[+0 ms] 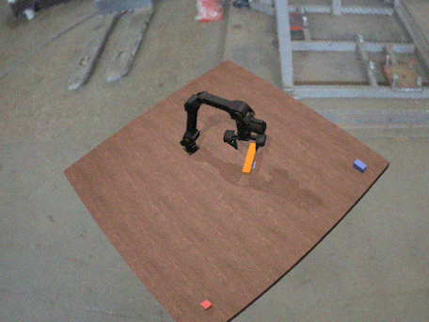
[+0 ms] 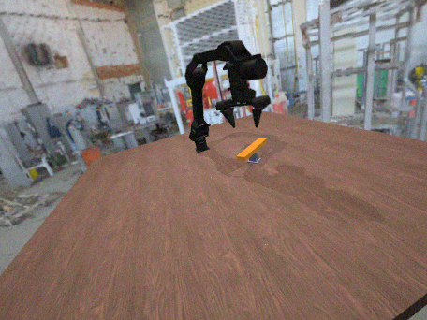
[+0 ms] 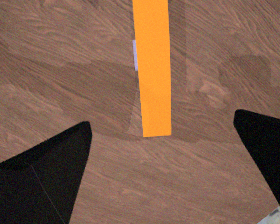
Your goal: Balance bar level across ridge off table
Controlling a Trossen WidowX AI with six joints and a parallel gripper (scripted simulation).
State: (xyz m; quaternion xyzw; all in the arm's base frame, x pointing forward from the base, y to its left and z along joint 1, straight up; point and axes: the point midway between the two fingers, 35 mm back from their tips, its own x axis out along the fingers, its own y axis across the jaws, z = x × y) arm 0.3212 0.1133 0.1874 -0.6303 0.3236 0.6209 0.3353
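Observation:
An orange bar rests across a small purple ridge on the brown table. In the exterior view both ends of the bar are off the table and it sits about level. My gripper is open and empty. It hangs above the bar's far end, fingers spread wide on either side and clear of it. The ridge is mostly hidden under the bar.
A small blue block lies near the table's right corner. A small red block lies near the front corner. The arm's base stands left of the bar.

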